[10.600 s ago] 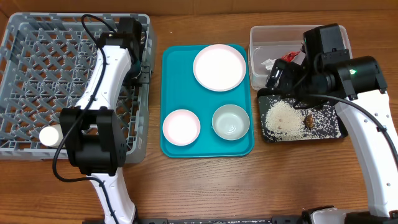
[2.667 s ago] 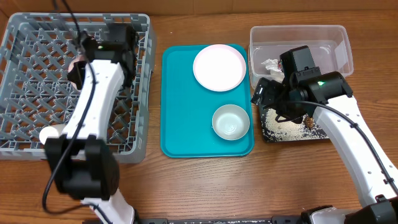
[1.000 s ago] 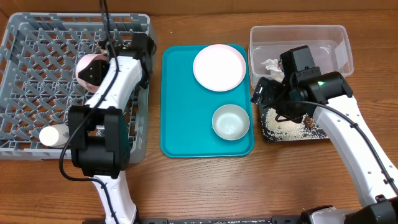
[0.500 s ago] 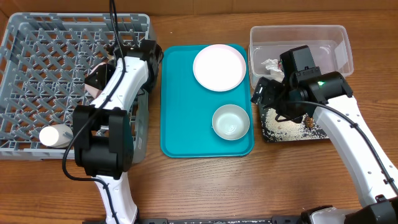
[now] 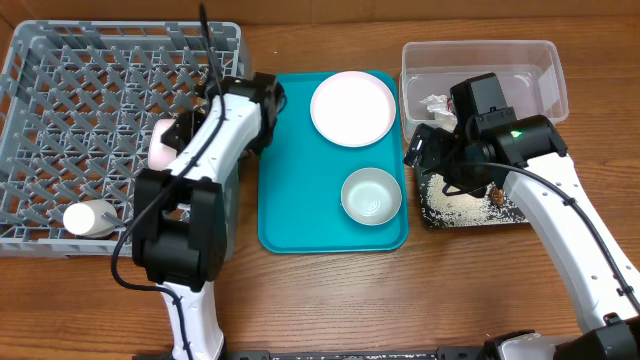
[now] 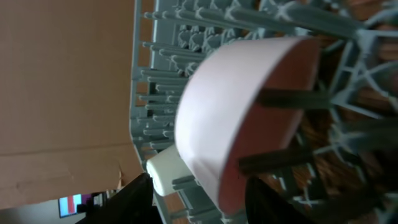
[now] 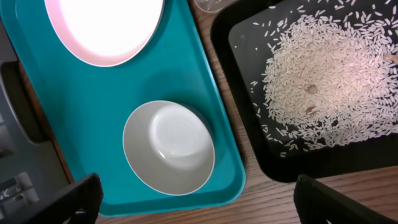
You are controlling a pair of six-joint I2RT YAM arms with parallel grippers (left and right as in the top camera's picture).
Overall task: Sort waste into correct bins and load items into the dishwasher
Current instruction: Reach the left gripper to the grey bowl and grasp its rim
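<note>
The left wrist view shows me the pinkish bowl (image 6: 230,118) standing on edge among the dish rack (image 6: 155,81) tines, with my left fingers (image 6: 138,193) spread wide on either side of it. Overhead, the bowl sits near the rack's right wall, with open grid to its left and the cup (image 5: 85,218) at the near-left corner. My right fingers (image 7: 78,198) gape empty to the right of the whitish-green bowl (image 7: 169,147) on the teal tray (image 7: 168,68). Rice (image 7: 323,93) covers the black tray (image 7: 233,74) just beside it.

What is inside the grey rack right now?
A pink bowl, partly under the left arm, and a white cup lying in the lower left corner of the overhead view. The arm covers a strip of the rack on its right side; whatever lies beneath cannot be seen.
</note>
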